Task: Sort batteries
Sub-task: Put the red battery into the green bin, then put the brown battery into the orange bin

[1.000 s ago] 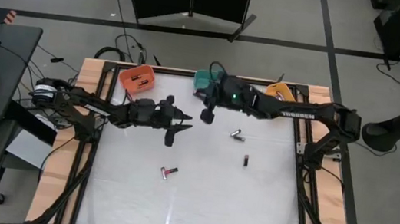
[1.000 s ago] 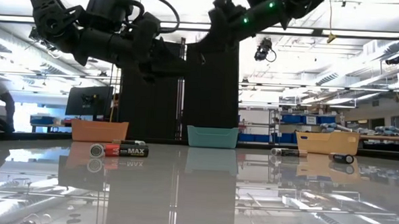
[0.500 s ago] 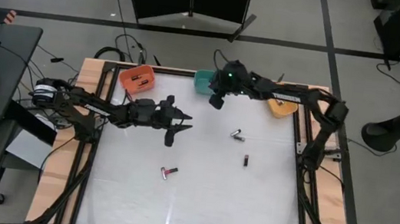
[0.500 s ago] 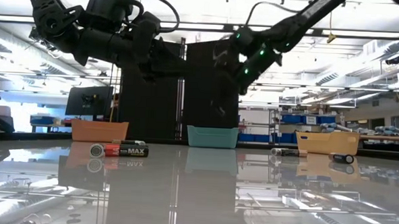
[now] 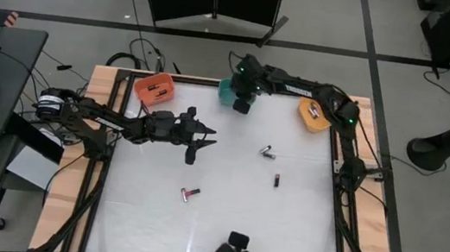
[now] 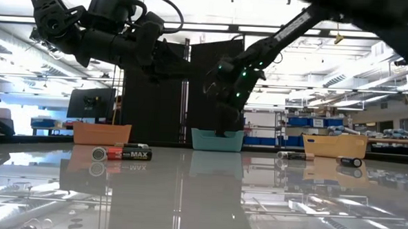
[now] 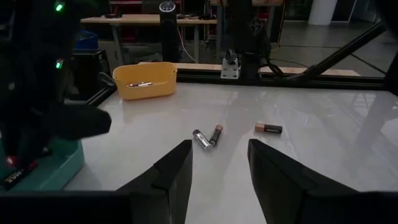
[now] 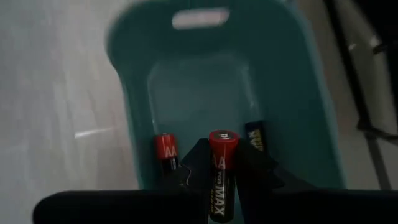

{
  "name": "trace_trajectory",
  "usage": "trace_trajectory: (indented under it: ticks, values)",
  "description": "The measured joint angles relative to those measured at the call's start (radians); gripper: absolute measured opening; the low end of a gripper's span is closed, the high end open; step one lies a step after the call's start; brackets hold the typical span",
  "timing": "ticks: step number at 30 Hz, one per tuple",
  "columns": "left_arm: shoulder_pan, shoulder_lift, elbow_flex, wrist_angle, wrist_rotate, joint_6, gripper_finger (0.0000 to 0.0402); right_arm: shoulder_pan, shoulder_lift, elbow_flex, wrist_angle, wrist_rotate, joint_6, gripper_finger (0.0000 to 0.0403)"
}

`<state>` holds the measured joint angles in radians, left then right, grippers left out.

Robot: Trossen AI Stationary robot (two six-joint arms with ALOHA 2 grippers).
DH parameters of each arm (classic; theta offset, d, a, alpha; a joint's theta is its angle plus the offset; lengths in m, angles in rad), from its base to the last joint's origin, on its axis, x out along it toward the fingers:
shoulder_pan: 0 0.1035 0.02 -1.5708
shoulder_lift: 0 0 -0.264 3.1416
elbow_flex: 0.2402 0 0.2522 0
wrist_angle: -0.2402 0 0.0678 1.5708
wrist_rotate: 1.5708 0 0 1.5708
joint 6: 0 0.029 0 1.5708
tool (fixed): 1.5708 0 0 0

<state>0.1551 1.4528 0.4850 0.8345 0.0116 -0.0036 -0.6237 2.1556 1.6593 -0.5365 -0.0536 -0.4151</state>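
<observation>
Over the teal bin (image 8: pixel 298 124) at the tabletop's far edge, right gripper (image 8: pixel 222 171) pinching a red battery (image 8: pixel 221 163); release low, centred; left gripper (image 5: pixel 202 140) spread, waiting mid-table.

The table's (image 5: pixel 143 220) near half lay open apart from two batteries (image 5: pixel 190 194). Along the far edge the orange bin (image 5: pixel 153 90), teal bin (image 5: pixel 228 92), seemingly under the right arm, and yellow bin (image 5: pixel 313 116) blocked passage.

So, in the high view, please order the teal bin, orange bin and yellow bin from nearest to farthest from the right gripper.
1. Teal bin, directly under the right gripper, at the table's far edge.
2. Yellow bin, toward the right side.
3. Orange bin, toward the left side.
</observation>
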Motion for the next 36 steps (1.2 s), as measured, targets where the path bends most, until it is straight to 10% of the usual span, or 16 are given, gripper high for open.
trace_trajectory:
  ticks: [26, 36]
  values:
    - [0.0, 0.0, 0.0, -0.004, 0.0, -0.001, 0.0163, 0.004, -0.001, 0.073, -0.094, 0.014, 0.048, 0.0136]
    - [0.0, 0.0, 0.001, -0.049, -0.003, 0.019, 0.0163, 0.147, -0.336, -0.163, -0.115, -0.004, 0.183, 0.0012]
